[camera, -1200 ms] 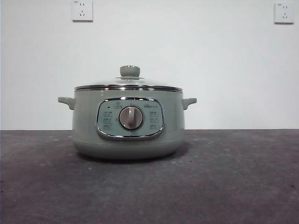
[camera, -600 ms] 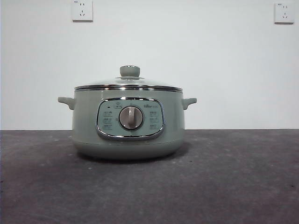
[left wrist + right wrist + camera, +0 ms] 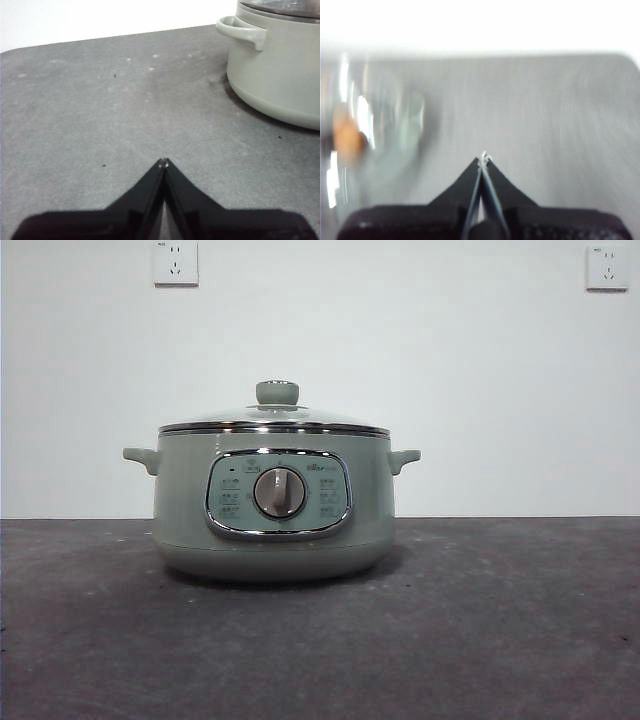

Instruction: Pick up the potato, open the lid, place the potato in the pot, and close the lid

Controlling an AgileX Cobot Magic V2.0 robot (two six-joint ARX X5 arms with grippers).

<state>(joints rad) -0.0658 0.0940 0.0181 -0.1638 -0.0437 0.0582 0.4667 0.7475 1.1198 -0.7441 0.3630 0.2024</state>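
Note:
The pale green pot (image 3: pixel 275 500) stands on the dark table with the glass lid (image 3: pixel 275 423) sitting on its rim, green knob (image 3: pixel 277 392) on top. Neither arm shows in the front view. My left gripper (image 3: pixel 163 162) is shut and empty, low over the table, well to one side of the pot (image 3: pixel 280 75) near its side handle. My right gripper (image 3: pixel 483 157) is shut and empty too. Its view is smeared. It shows the pot (image 3: pixel 385 140) as a blur with an orange-brown blob, probably the potato (image 3: pixel 347 137), at it. Whether that blob is inside the pot I cannot tell.
The grey table (image 3: pixel 500 620) stretches out on both sides of the pot and in front of it. A white wall stands behind, with two sockets (image 3: pixel 175 262) (image 3: pixel 608 267) high up.

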